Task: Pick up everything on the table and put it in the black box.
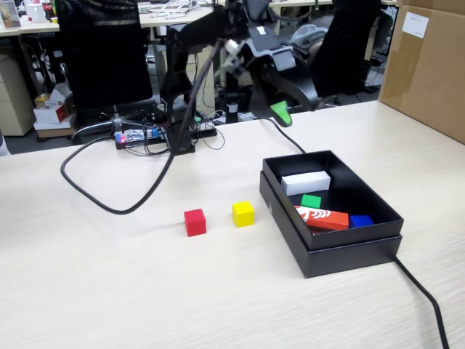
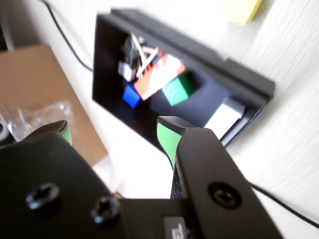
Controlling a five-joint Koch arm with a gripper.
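The red cube [image 1: 195, 222] and the yellow cube [image 1: 243, 213] sit side by side on the pale table [image 1: 109, 291], left of the black box [image 1: 330, 251]. The green cube [image 1: 311, 201] lies inside the box. My gripper [image 1: 280, 110] hangs in the air behind the box's far end, well above the table. In the wrist view the gripper [image 2: 114, 130] is open, its green-padded jaws wide apart with nothing between them. That view looks down on the black box [image 2: 259, 84] with the green cube [image 2: 178, 89] in it, and the yellow cube [image 2: 242, 10] blurred at the top edge.
Also in the box are a white oblong block [image 1: 306, 182], a red-orange printed block [image 1: 322, 217] and a small blue piece [image 1: 360, 220]. A brown carton [image 1: 429, 65] stands at the right. Black cables [image 1: 109, 200] run across the table.
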